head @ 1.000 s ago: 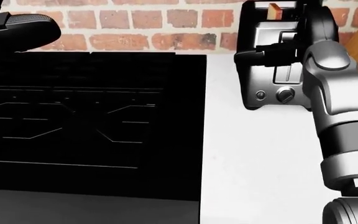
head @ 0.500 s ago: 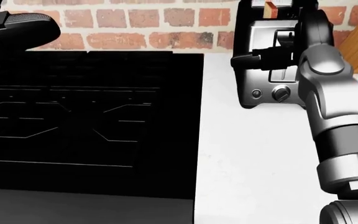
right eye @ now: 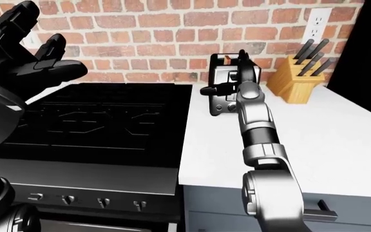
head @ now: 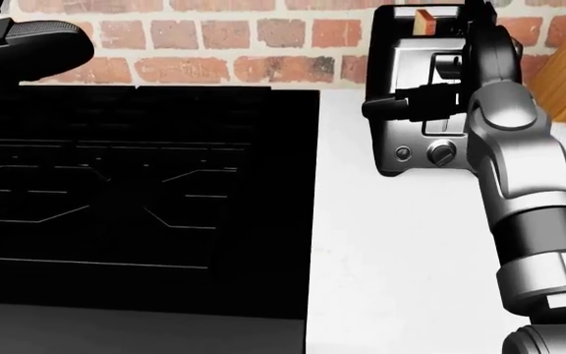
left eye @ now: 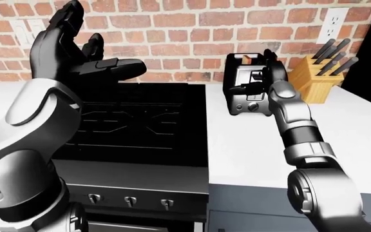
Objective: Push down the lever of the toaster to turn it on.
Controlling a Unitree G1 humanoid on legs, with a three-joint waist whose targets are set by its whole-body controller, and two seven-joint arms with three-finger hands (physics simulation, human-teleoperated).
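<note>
Toaster (head: pixel 416 110): far on the white counter (head: pixel 401 251) by the brick wall, right of the black stove (head: pixel 145 192), toast in its slot. Right hand (head: pixel 431 96): fingers spread across the toaster's lever face, nothing gripped. Left hand (left eye: pixel 76 55): raised above the stove, fingers apart, empty.

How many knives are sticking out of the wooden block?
4 knife handles, all in the knife block right of the toaster: two upper ones, two lower. The right arm hides none.
</note>
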